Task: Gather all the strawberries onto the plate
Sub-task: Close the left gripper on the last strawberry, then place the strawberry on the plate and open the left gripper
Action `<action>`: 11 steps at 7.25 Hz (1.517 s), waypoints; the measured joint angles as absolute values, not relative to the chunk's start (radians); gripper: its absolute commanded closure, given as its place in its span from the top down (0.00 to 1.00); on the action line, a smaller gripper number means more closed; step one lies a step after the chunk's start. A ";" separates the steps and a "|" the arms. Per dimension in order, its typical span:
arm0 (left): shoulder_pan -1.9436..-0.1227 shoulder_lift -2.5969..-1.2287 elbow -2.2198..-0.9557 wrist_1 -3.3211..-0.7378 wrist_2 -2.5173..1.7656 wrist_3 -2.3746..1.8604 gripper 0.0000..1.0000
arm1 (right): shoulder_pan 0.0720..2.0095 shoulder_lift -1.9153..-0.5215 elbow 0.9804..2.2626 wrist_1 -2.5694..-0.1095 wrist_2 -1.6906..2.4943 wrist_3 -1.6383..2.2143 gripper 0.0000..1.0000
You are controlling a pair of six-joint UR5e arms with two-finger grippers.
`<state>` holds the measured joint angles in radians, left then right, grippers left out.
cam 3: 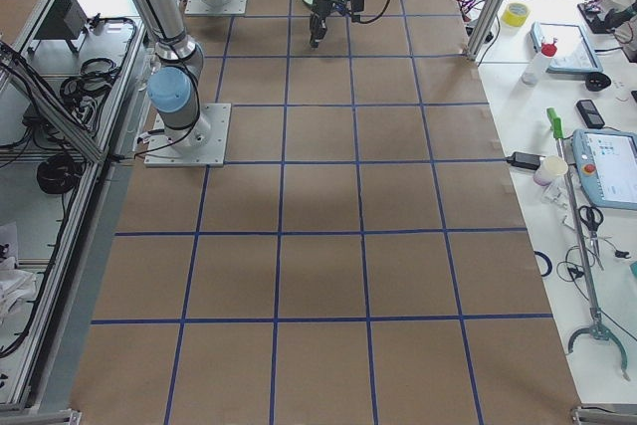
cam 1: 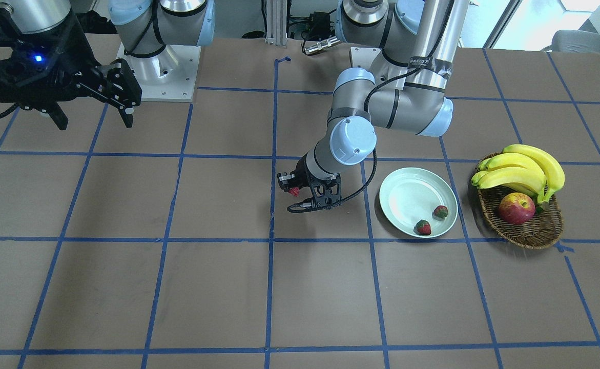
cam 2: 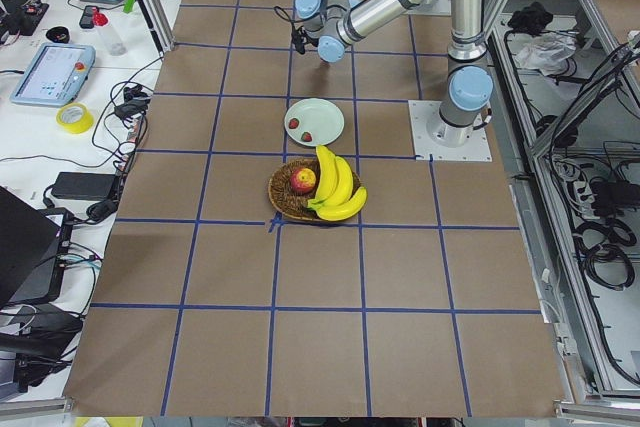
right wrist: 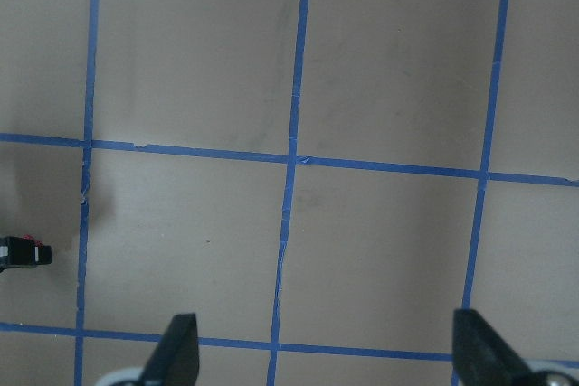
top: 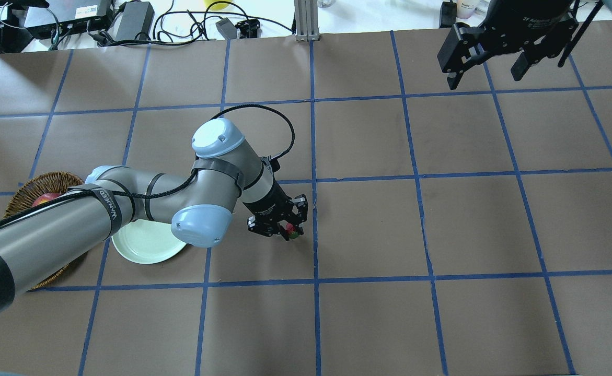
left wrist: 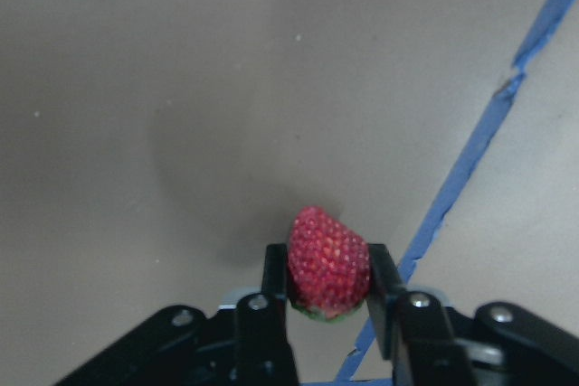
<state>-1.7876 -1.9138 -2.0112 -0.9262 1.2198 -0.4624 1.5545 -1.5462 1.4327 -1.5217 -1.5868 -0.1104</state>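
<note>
My left gripper (cam 1: pixel 293 192) is shut on a red strawberry (left wrist: pixel 328 261) and holds it just above the table near a blue tape line; it also shows in the overhead view (top: pixel 291 231). The pale mint plate (cam 1: pixel 407 192) lies a short way off toward the basket. Two strawberries lie in it near its front rim, one (cam 1: pixel 440 211) beside the other (cam 1: pixel 423 227). My arm hides most of the plate in the overhead view (top: pixel 143 245). My right gripper (top: pixel 486 70) is open and empty, high over the far corner; its fingers (right wrist: pixel 176 350) frame bare table.
A brown wicker basket (cam 1: pixel 533 233) with bananas (cam 1: pixel 522 169) and a red-yellow apple (cam 1: pixel 516 208) stands just beyond the plate. The left arm's elbow (cam 1: pixel 407 110) hangs over the table behind the plate. Blue tape lines grid the brown table.
</note>
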 measured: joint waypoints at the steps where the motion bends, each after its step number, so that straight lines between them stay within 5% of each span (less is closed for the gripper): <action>1: -1.778 -1.902 -1.975 -0.955 1.269 -0.453 0.00 | 1.555 -1.546 1.433 -1.522 -1.587 -0.110 1.00; 4: -1.617 -1.872 -1.792 -1.228 1.518 -0.272 0.00 | 1.555 -1.546 1.433 -1.522 -1.586 -0.110 1.00; 6: -1.465 -1.866 -1.782 -1.336 1.639 -0.074 0.00 | 1.555 -1.546 1.433 -1.522 -1.586 -0.110 1.00; 7: -1.411 -1.866 -1.804 -1.351 1.658 -0.013 0.88 | 1.554 -1.546 1.433 -1.522 -1.587 -0.110 1.00; 8: -1.386 -1.869 -1.824 -1.355 1.662 0.015 1.00 | 1.554 -1.546 1.433 -1.522 -1.586 -0.110 1.00; 11: -1.374 -1.860 -1.824 -1.353 1.656 0.033 1.00 | 1.555 -1.546 1.433 -1.522 -1.586 -0.109 1.00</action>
<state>-1.3742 -1.8602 -1.8240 -1.3527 1.6563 0.0334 1.5553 -1.5463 1.4327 -1.5217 -1.5862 -0.1095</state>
